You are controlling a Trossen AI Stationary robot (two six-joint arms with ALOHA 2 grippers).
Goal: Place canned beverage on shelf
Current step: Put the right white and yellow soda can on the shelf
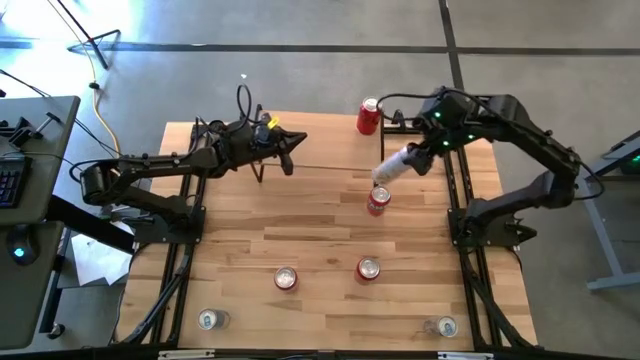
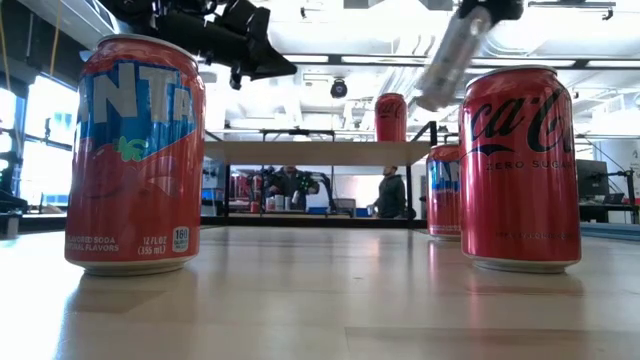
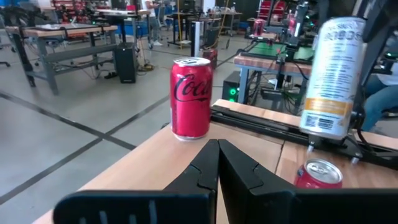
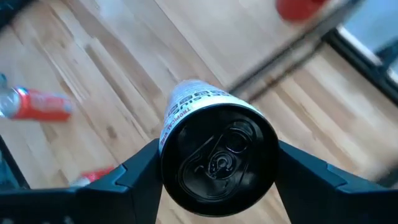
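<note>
Our right gripper [image 1: 418, 152] clamps a tall pale can [image 1: 395, 166], tilted above a red can [image 1: 378, 201], bound for the shelf [image 2: 300, 152]; left gripper [image 1: 285, 150] waits, fingers closed.

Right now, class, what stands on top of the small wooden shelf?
One red can stands on the shelf near its right end. The low view's near cans leave the right shelf end in view.

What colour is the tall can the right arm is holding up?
White with an orange band and a black top, seen best in the left wrist view: tall can in right pincer.
</note>
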